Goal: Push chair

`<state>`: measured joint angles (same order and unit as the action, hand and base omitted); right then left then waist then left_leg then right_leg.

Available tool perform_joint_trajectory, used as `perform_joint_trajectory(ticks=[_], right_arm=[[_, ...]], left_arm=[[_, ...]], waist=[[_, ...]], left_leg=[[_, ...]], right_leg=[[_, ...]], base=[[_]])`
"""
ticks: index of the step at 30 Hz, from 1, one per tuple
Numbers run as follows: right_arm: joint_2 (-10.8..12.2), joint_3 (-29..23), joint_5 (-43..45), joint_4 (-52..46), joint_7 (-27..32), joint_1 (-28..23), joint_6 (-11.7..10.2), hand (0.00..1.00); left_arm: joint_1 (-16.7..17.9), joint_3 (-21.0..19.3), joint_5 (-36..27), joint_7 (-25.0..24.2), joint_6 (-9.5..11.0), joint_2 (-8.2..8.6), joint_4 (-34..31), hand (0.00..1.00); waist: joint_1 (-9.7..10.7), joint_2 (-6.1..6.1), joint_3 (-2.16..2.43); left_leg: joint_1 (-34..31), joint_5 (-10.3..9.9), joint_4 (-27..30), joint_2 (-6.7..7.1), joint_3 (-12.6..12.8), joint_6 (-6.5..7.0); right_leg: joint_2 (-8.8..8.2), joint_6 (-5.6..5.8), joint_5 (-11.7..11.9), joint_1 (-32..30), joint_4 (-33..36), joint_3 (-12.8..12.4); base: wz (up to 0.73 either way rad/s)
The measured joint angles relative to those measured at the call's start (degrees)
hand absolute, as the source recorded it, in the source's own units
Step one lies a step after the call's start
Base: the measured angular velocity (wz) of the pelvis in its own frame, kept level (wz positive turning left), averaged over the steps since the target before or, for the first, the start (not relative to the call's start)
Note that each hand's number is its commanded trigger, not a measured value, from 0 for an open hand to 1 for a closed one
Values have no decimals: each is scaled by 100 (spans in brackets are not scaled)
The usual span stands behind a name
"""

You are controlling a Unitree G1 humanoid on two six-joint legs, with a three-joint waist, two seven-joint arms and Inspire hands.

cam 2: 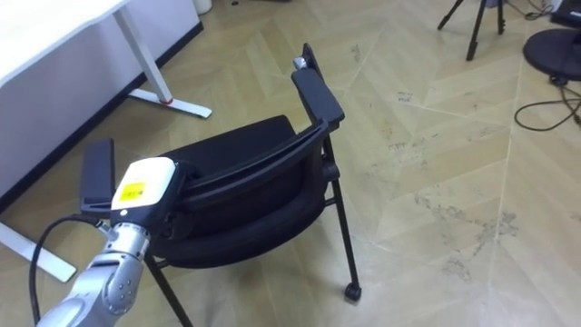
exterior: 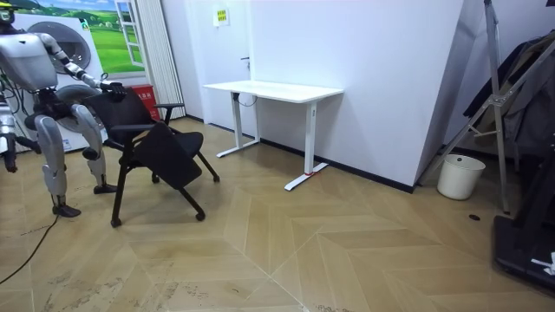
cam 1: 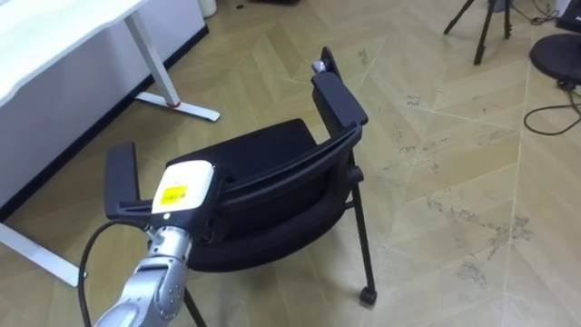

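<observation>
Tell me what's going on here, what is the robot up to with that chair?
The robot stands right behind a black chair on the wooden floor, with its left hand on the top edge of the backrest, placed as if to push it. Its right hand hangs at its side. The chair's seat faces away from the robot. A white desk stands by the wall, ahead and to the robot's left.

Robot at room view's left, behind black chair [exterior: 160, 149]; white desk [exterior: 273, 89] against wall; bucket [exterior: 460, 176] far right.
</observation>
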<state>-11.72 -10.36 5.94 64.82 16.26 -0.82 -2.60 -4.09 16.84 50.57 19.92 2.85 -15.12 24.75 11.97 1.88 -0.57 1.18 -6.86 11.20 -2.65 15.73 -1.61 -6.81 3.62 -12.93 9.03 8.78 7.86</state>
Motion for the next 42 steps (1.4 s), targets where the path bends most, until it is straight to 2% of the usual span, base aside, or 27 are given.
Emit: perform_joint_trajectory(ticks=[3, 6, 8, 12, 15, 17, 26, 31, 36, 39, 42], right_arm=[[-34, 7, 672, -567, 431, 210, -44, 0], [-68, 79, 1295, -1185, 773, 355, -37, 0], [-107, 257, 1513, -1716, 941, 354, -31, 0], [-115, 289, 2063, -2499, 991, 353, -24, 0], [-117, 313, 2471, -3346, 1001, 303, 16, 0], [-157, 436, 2730, -3722, 1059, 302, -9, 0], [-199, 1051, 3083, -4298, 1031, 303, -16, 0], [-376, 1314, 3628, -5072, 994, 311, 11, 0], [-466, 1527, 3689, -5449, 851, 451, -53, 0], [-494, 1600, 3929, -5729, 663, 452, -54, 0], [-628, 1730, 3947, -6014, 482, 453, -58, 0]], left_arm=[[2, 18, 5, -45, -6, -44, -94, 100], [-5, 31, 16, -133, -22, -55, -255, 100], [6, 143, 28, -154, -61, -105, -336, 100], [5, 144, 85, -345, -84, -117, -457, 100], [7, 132, 101, -484, -153, -131, -567, 100], [6, 128, 161, -510, -165, -137, -584, 100], [4, 109, 137, -563, -162, -201, -568, 100], [-25, 115, 139, -574, -37, -202, -580, 100], [-27, 137, 149, -597, 27, -204, -603, 100], [-35, 135, 177, -654, 26, -207, -645, 100], [-66, 135, 220, -709, 27, -220, -686, 100]], waist=[[-13, -40, -21], [-128, -50, -11], [-204, -101, 16], [-308, -164, 47], [-377, -194, 44], [-414, -198, 87], [-481, -222, 74], [-620, -193, 65], [-690, -190, 60], [-728, -210, 40], [-770, -249, 14]], left_leg=[[-13, 0, 8, 1, -2, 0], [-93, 2, 8, 1, -8, 1], [-80, 2, -7, 3, -7, 1], [-62, 1, -31, 3, -7, 1], [-54, 1, -43, 2, 17, 0], [-44, 1, -43, -1, 39, 0], [25, 0, -74, -13, 144, 0], [-11, -2, -86, -16, 123, -2], [-7, -2, -84, -15, 115, -3], [-4, -2, -85, -15, 117, -3], [-4, -3, -91, -15, 121, -3]], right_leg=[[0, 0, 0, -10, -1, 14], [4, -1, 1, -111, 22, -1], [3, -3, 4, -116, 56, -18], [2, -9, 8, -125, 117, -10], [-3, -8, 8, -157, 150, -33], [-3, -8, 8, -176, 174, -74], [-5, -7, 12, -182, 202, -180], [4, -8, 12, -213, 197, -180], [3, -8, 12, -201, 189, -174], [3, -8, 12, -198, 191, -174], [2, -8, 12, -204, 193, -174]], base=[[0], [-1], [-3], [0], [-5], [-9], [-7], [1], [0], [0], [0]])
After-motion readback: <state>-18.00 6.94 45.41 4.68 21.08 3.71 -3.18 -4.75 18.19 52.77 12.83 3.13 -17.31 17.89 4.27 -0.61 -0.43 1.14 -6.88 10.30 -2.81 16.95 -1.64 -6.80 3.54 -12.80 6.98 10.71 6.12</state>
